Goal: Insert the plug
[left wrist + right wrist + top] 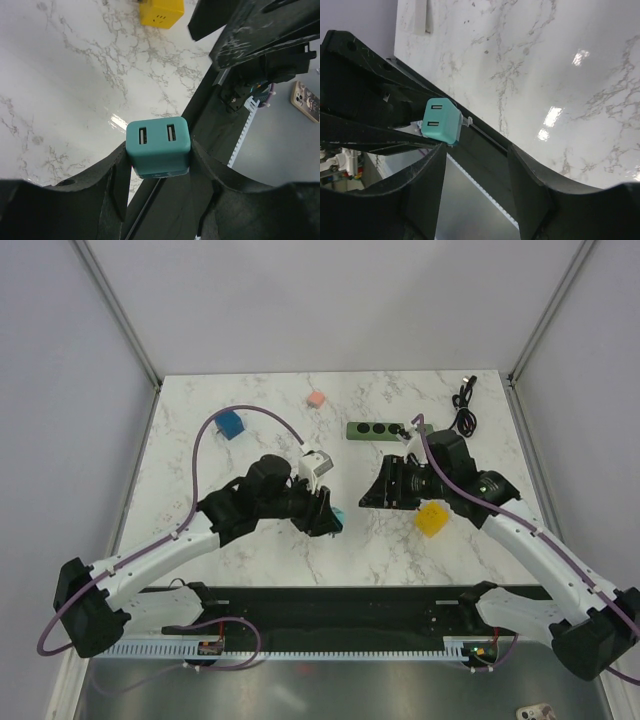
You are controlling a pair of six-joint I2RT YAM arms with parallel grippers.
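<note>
- The left arm (150,555) is reaching toward the middle of the counter (250,540); the left jaws are pinching the teal plug (158,149) by its sides, with its two slots facing the wrist camera.
- The plug is being held over the near middle of the counter, well apart from the green power strip (375,430) lying farther back.
- The right arm (530,545) is facing the plug from the right; the right jaws are standing spread and holding nothing, near the plug but not touching it.
- A yellow cube (432,519) is sitting just beside the right wrist; a blue cube (231,424) and a pink cube (316,398) are lying far left; a black cable (465,405) is lying far right.
</note>
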